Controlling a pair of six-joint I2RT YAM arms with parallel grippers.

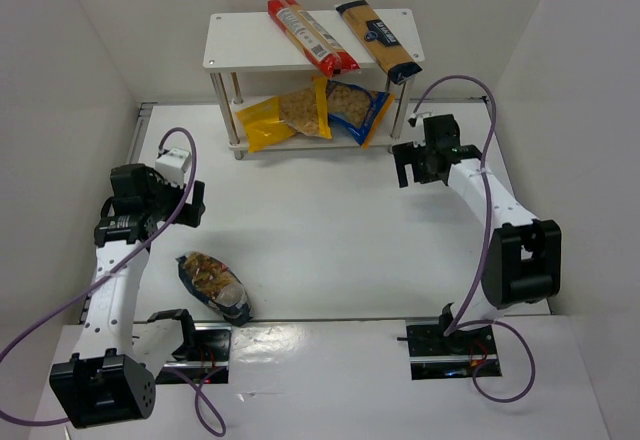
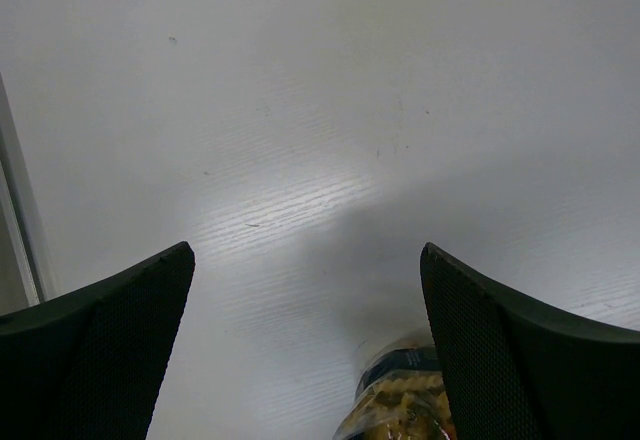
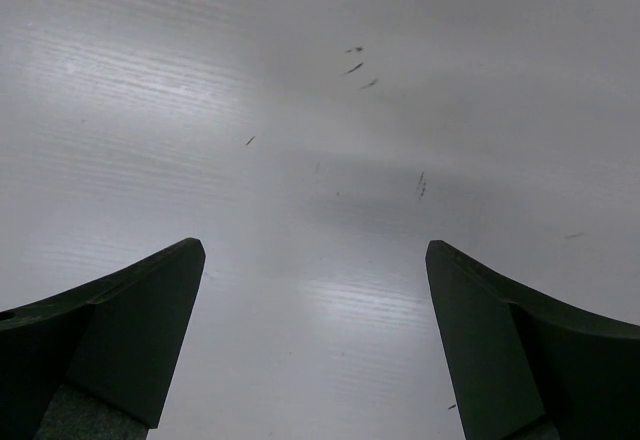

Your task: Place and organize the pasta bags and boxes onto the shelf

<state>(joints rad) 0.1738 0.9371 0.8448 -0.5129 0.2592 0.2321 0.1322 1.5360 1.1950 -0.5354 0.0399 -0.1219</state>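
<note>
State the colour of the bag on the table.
Dark clear bag of brownish pasta; top external.

- The dark clear bag of brownish pasta (image 2: pixel 398 405) gets chopped off by the bottom edge in the left wrist view, so only one end shows.
- From above, the shelf (image 1: pixel 245 40) top board hides the back ends of the yellow bag (image 1: pixel 265 125) and the blue-yellow bag (image 1: pixel 365 112).
- The print on the long red pack (image 1: pixel 312 36) and the long yellow-navy pack (image 1: pixel 380 38) is way too small to read.
- The left hand (image 2: pixel 305 250) and right hand (image 3: pixel 315 245) fingers both run out of frame at the bottom.
</note>
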